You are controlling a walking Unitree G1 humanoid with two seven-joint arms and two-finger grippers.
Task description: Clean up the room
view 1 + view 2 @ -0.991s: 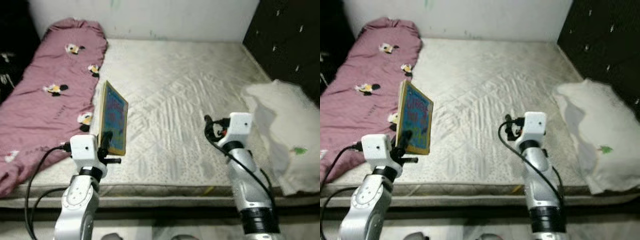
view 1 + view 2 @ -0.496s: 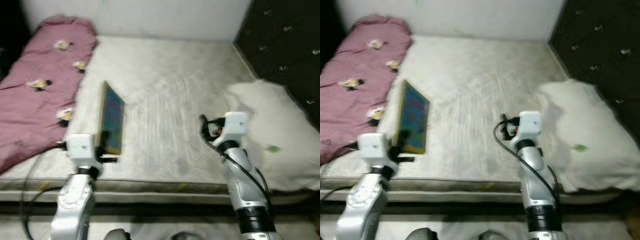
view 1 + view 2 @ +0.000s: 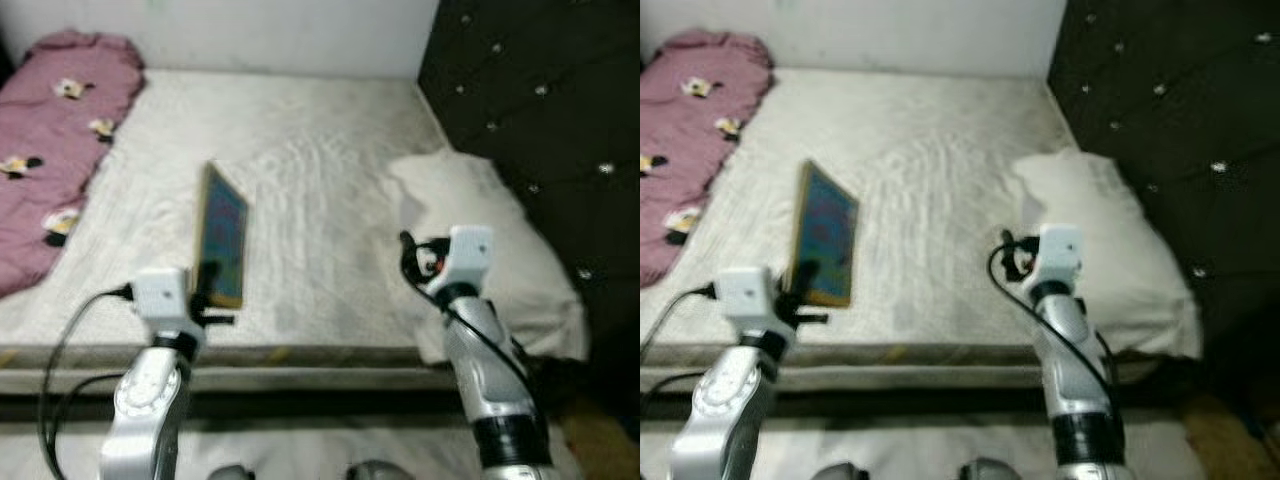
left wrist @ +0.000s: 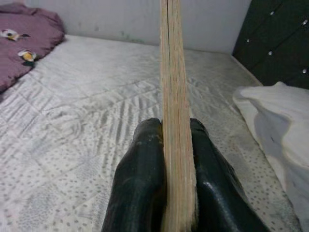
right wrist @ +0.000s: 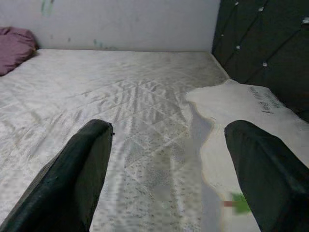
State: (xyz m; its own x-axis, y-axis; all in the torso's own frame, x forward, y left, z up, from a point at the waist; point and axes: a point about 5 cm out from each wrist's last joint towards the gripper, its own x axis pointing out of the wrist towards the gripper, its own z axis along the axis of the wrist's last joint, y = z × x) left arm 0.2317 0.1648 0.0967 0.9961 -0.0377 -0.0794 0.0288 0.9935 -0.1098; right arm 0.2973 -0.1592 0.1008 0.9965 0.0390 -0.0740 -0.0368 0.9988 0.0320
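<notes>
My left gripper (image 3: 207, 290) is shut on the lower edge of a colourful picture book (image 3: 222, 233), holding it upright on edge over the near side of the bed. Along the left wrist view the book (image 4: 172, 96) stands pinched between both black fingers (image 4: 140, 188). My right gripper (image 3: 412, 258) hangs open above the mattress (image 3: 310, 170), close to the white pillow (image 3: 485, 240). Its two fingers (image 5: 82, 179) are spread wide with nothing between them.
A pink blanket (image 3: 55, 150) with small cartoon character prints lies along the bed's left side. A dark tufted headboard (image 3: 540, 110) rises on the right. The white wall (image 3: 260, 35) backs the bed. The mattress edge (image 3: 300, 365) runs just before my arms.
The camera has swung to the right: the blanket slid toward the left edge and the headboard and pillow came further into view. Both arms keep their poses, the book still held.
</notes>
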